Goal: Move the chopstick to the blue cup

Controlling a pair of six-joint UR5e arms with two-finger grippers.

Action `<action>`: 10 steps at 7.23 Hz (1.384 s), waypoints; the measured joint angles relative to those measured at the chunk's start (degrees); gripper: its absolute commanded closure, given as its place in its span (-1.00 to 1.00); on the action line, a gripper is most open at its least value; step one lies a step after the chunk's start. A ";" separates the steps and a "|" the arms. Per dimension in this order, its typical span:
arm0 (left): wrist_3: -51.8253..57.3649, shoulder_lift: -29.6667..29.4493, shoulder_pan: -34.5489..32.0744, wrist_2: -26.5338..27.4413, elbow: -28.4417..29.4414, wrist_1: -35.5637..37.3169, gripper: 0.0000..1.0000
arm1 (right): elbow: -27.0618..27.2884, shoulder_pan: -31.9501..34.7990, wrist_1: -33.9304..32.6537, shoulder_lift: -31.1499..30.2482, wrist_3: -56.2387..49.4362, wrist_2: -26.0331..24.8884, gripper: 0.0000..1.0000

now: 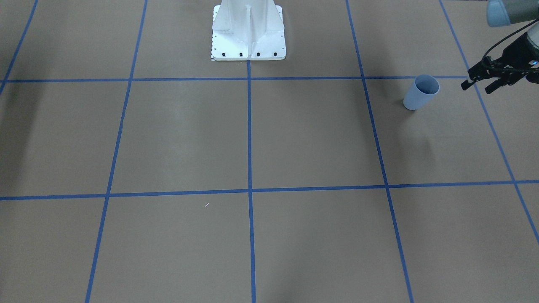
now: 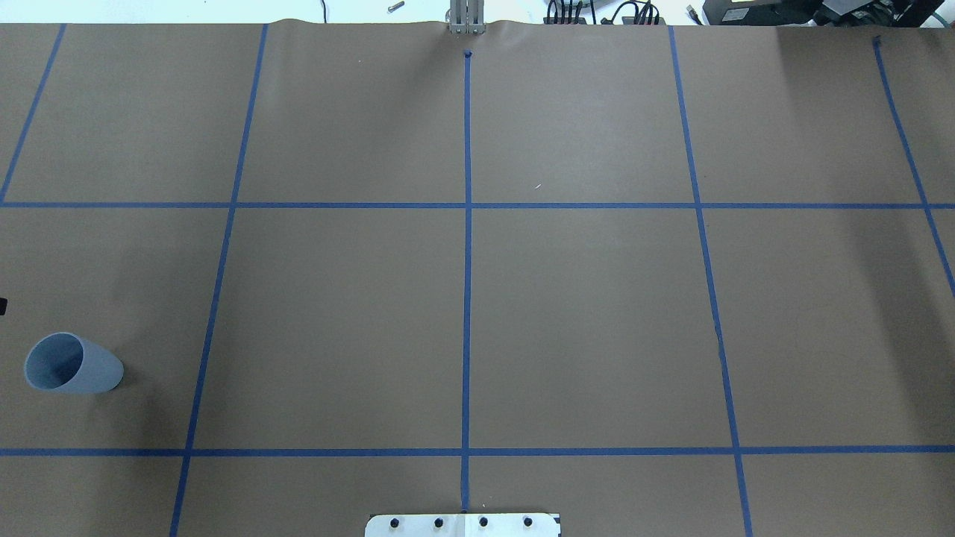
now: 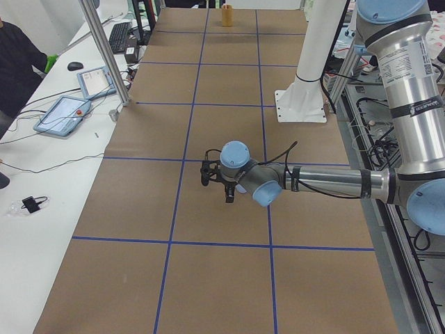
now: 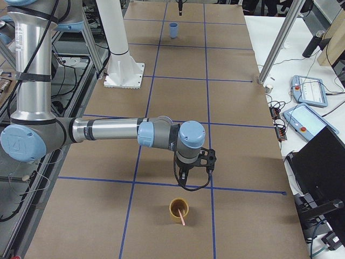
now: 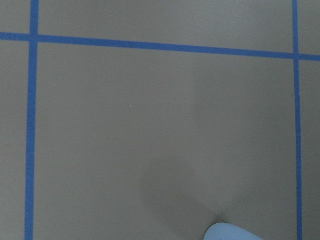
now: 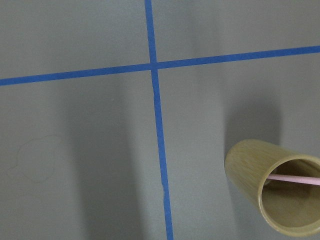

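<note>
The blue cup [image 1: 421, 92] stands upright near the table's left end; it also shows in the overhead view [image 2: 74, 365] and far off in the exterior right view [image 4: 173, 29]. Its base shows at the bottom edge of the left wrist view [image 5: 230, 234]. My left gripper [image 1: 476, 87] hovers beside the cup, open and empty. A pink chopstick [image 6: 295, 179] leans inside a wooden cup [image 6: 275, 192] at the table's right end [image 4: 179, 209]. My right gripper [image 4: 194, 171] hangs just above and behind the wooden cup; it is open.
The white robot pedestal [image 1: 248, 33] stands at the table's robot-side edge. Blue tape lines cross the brown paper. A side bench holds tablets [image 4: 308, 89] and a metal post [image 4: 277, 43]. A person sits at the bench [image 3: 17, 69].
</note>
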 measured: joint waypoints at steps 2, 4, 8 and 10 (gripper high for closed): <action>-3.13 0.69 5.72 2.89 -0.07 -2.38 -0.96 | 0.03 0.00 0.57 -0.12 0.15 0.00 -1.00; -3.73 0.71 8.12 3.33 -0.07 -2.64 -0.77 | 0.01 0.00 0.63 -0.08 0.23 0.12 -1.00; -4.12 0.04 10.76 3.50 0.47 -2.66 0.28 | -0.38 0.00 0.57 0.30 0.24 0.04 -1.00; -4.48 -0.47 11.75 3.49 0.55 -2.52 1.00 | -0.71 0.00 0.44 0.38 0.26 0.03 -1.00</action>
